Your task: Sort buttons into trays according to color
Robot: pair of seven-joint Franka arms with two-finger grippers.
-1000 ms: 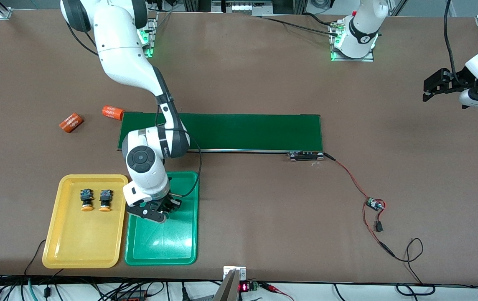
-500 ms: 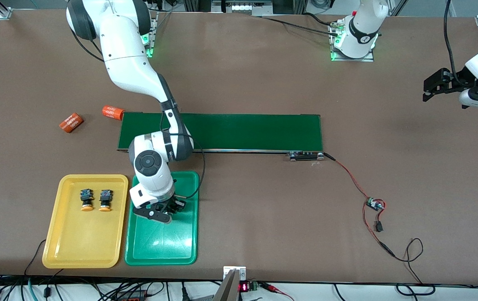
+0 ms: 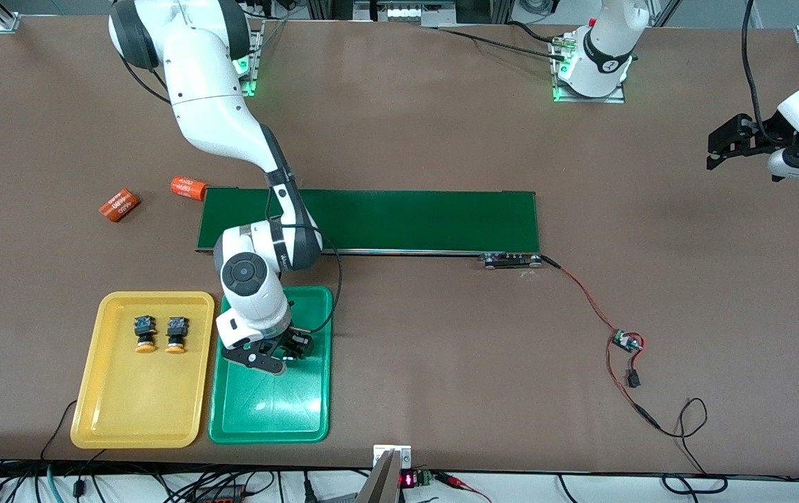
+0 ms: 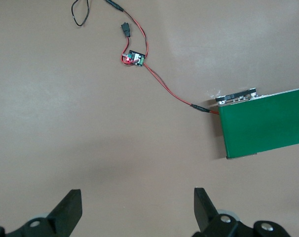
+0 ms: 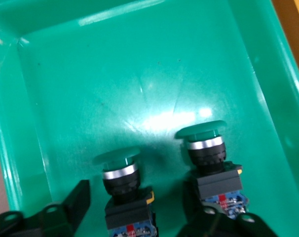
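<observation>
Since jaws parted, green button (image 5: 121,185) released, tray (image 3: 270,412)

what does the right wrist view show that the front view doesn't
Only the right wrist view: two green buttons side by side in the green tray, only the left one between the open fingers of the right pincer.

Only the front view: the yellow tray with two yellow buttons, the belt, two orange cylinders, and the left pincer, open, waiting over bare table.

Both: the green tray and the right pincer over it.
</observation>
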